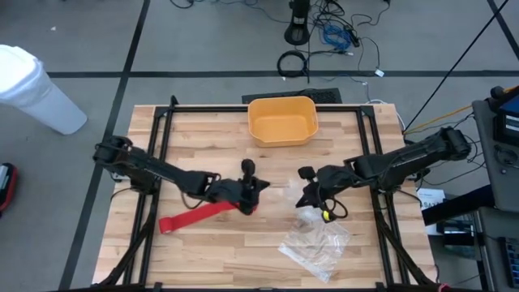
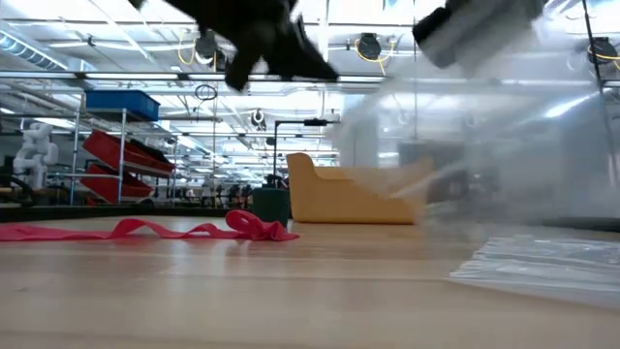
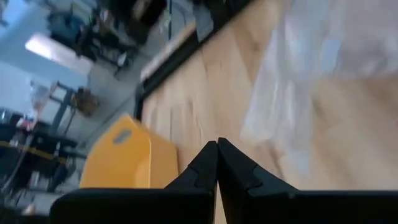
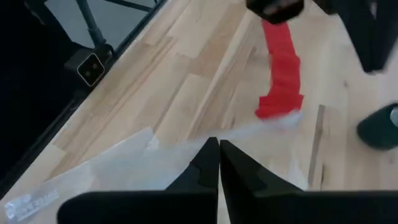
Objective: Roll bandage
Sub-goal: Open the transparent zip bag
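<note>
Plastic bag [image 1: 316, 243] nears the front table edge; both grippers apart, the left one above the red bandage [image 1: 195, 216].

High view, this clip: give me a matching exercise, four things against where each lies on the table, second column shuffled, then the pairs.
Things:
1. bandage
2. yellow bin
3. clear plastic bag
4. right tool

Places:
A. far edge, middle of the table
B. near the table's middle, just above the bag
C. flat strip on the left half
D. near right part of the table

Pairs: 1-C, 2-A, 3-D, 4-B
</note>
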Action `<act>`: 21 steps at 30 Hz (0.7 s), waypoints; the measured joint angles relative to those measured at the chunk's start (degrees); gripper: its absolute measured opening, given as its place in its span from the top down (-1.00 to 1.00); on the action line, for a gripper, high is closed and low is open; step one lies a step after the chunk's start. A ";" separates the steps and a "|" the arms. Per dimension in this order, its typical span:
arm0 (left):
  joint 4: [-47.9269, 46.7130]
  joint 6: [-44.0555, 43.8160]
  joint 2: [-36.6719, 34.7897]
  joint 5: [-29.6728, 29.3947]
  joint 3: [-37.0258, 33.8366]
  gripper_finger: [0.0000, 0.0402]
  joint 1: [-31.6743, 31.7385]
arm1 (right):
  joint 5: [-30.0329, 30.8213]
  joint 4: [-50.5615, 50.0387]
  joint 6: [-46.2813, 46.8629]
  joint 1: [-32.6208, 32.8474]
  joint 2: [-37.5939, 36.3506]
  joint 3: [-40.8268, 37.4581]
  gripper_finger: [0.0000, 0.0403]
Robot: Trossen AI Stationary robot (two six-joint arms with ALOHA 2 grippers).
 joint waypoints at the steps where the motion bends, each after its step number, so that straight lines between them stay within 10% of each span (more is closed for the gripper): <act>1: -0.05 -0.02 -1.00 0.14 0.00 0.93 -0.92 | -0.03 0.51 -0.70 0.00 -0.12 0.00 1.00; 6: -3.13 -2.07 -4.21 0.10 0.00 0.89 -4.55 | 2.44 1.65 -2.06 0.00 -0.15 0.00 1.00; 12: -14.70 -8.23 -5.92 -4.82 0.01 0.65 -4.07 | 24.26 7.58 13.17 -0.13 1.52 0.09 0.99; 21: -19.33 -11.63 -5.86 3.07 -2.89 0.29 0.82 | 22.53 6.10 26.10 1.97 19.02 0.09 0.57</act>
